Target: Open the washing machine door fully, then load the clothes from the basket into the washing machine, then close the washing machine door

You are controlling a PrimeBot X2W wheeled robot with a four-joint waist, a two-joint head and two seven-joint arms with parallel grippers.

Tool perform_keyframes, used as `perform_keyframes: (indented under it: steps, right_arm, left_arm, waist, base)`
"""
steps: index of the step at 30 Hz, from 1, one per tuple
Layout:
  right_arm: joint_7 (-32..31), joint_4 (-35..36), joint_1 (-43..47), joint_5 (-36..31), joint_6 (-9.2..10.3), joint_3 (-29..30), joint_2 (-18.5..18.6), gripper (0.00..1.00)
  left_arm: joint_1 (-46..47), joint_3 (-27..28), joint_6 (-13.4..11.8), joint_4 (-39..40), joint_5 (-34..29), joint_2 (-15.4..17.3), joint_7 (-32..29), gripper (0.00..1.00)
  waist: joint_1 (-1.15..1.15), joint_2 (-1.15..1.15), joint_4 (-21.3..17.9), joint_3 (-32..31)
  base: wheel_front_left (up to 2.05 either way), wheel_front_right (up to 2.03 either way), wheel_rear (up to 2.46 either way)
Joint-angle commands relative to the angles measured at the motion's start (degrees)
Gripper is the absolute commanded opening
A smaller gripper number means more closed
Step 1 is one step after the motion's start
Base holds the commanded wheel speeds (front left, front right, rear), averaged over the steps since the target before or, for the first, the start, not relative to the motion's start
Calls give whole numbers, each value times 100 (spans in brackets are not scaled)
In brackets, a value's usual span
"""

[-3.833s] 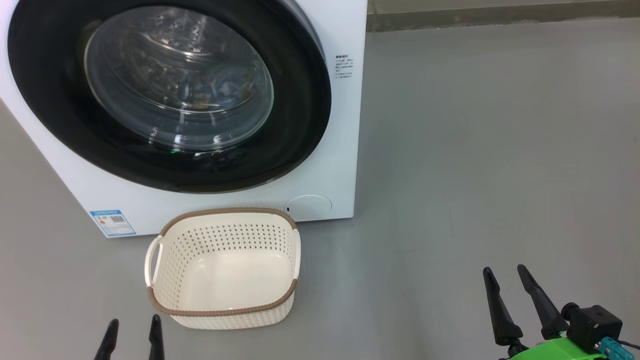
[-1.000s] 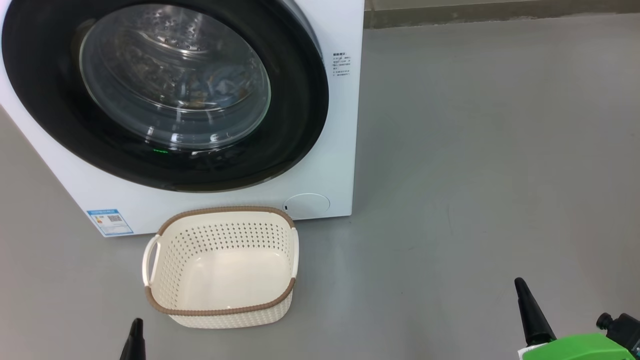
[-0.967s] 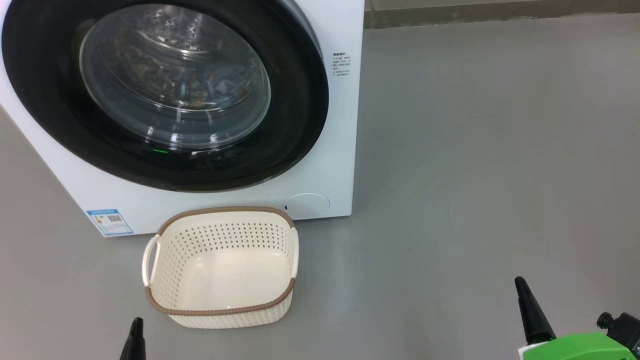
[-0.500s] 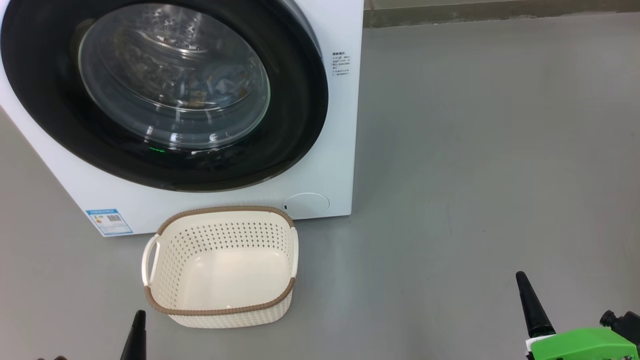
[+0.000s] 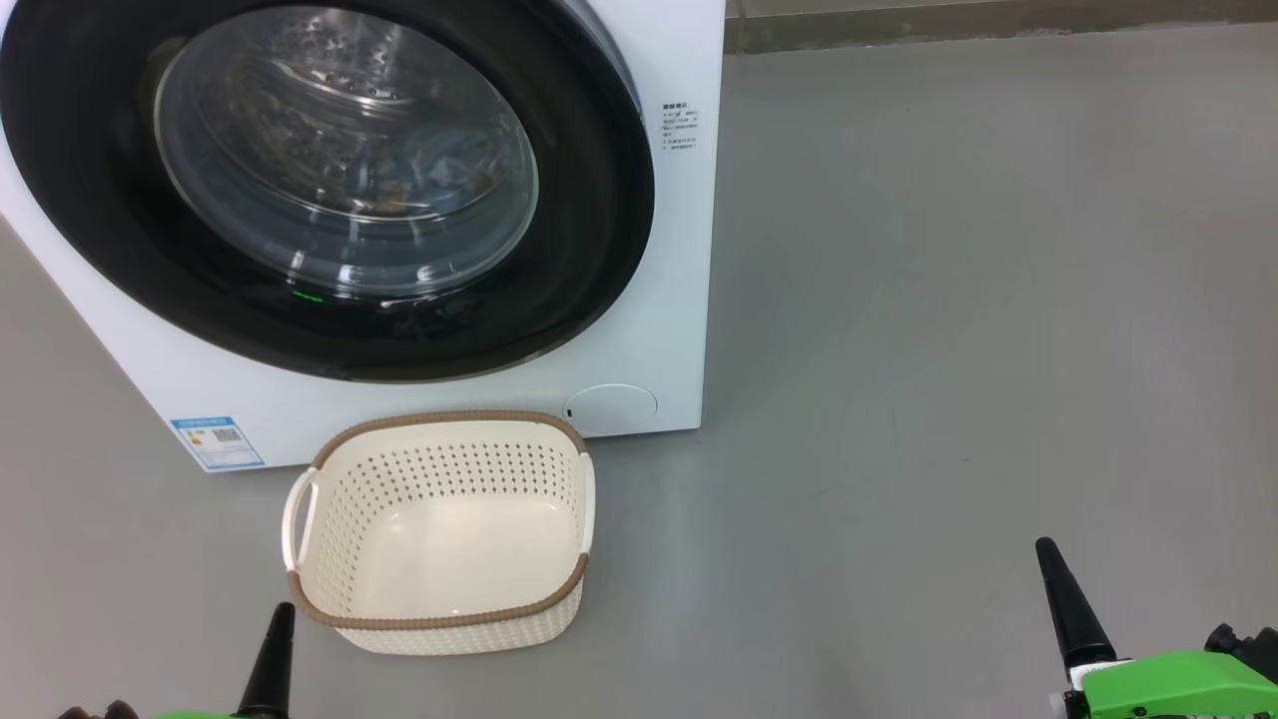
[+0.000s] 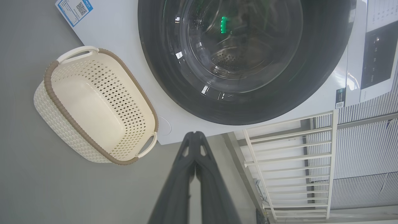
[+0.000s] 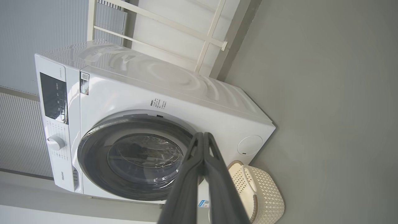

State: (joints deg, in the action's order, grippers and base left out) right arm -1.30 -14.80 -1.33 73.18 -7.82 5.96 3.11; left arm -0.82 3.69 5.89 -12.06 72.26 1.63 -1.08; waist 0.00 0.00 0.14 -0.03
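Some clothes point(image 5: 444, 168) show dimly behind the washing machine door point(image 5: 599, 200), top cropped.

Washing machine point(image 5: 669, 330) front: a blue sticker point(image 5: 217, 442) with a QR code sits at the lower left corner, its print too small to read. A block of dark characters point(image 5: 679, 125) at the upper right is also illegible. In the right wrist view, a QR label point(image 7: 84, 76) sits beside the dark control panel point(image 7: 53, 96), and a small word point(image 7: 62, 175) at the panel strip's lower end is unreadable.
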Motion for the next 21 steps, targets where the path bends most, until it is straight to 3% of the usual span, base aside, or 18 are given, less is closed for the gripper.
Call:
perform_keyframes:
  steps: [1, 21]
  right_arm:
    - [-48, 127, -302, 217, 25, -73, 17, 0]
    - [-370, 94, -427, 1353, 30, 19, -10, 0]
  left_arm:
    - [290, 166, 55, 78, 197, 112, -55, 0]
    - [568, 237, 126, -110, 1419, 129, -377, 0]
  waist:
    - [0, 0, -1, 1]
    - [0, 0, -10, 14]
  base:
    - [0, 0, 0]
    - [0, 0, 0]
